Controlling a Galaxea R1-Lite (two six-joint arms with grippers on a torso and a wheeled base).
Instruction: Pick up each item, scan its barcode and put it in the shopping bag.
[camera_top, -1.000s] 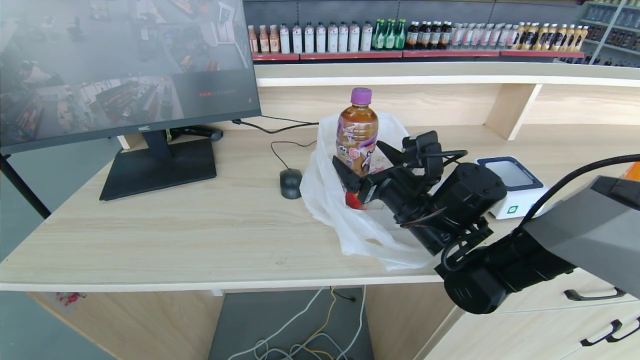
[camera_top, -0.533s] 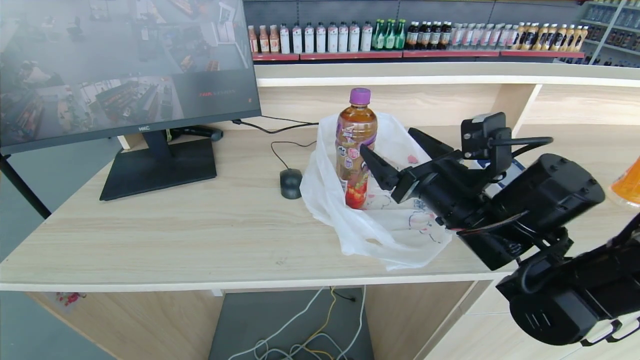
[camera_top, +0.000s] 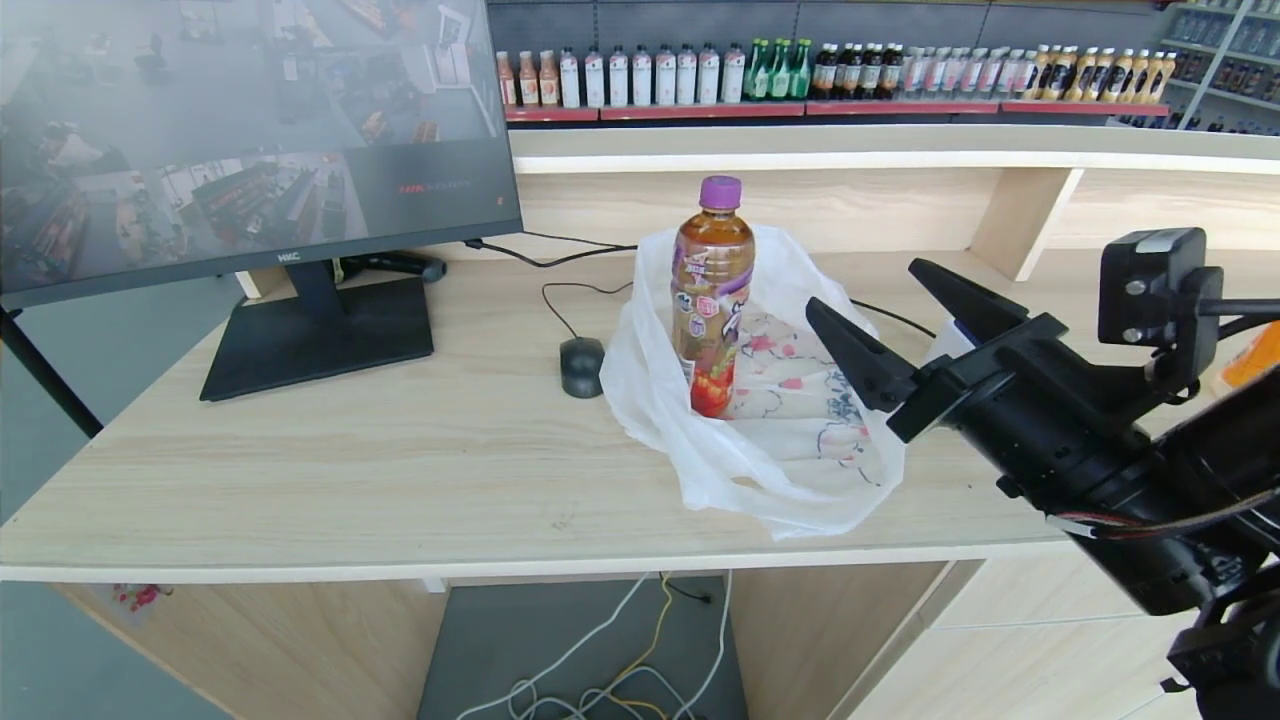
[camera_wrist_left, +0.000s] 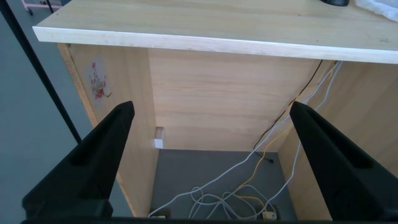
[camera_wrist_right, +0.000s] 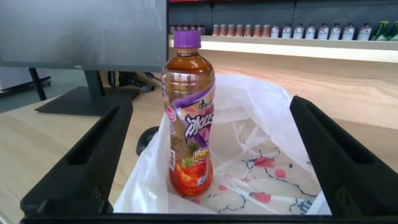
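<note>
Head view: the bottle (camera_top: 712, 300) stands upright inside the white shopping bag (camera_top: 800, 450), which lies slumped open right of the middle of the counter (camera_top: 400, 460), its mouth spread so items can be lowered straight in. The right gripper (camera_top: 862, 285), fingers apart and empty, hangs beside the bag towards the counter's right end, seemingly free for another item. The left gripper (camera_wrist_left: 211, 112), likewise spread wide, sits higher than the counter's front edge
</note>
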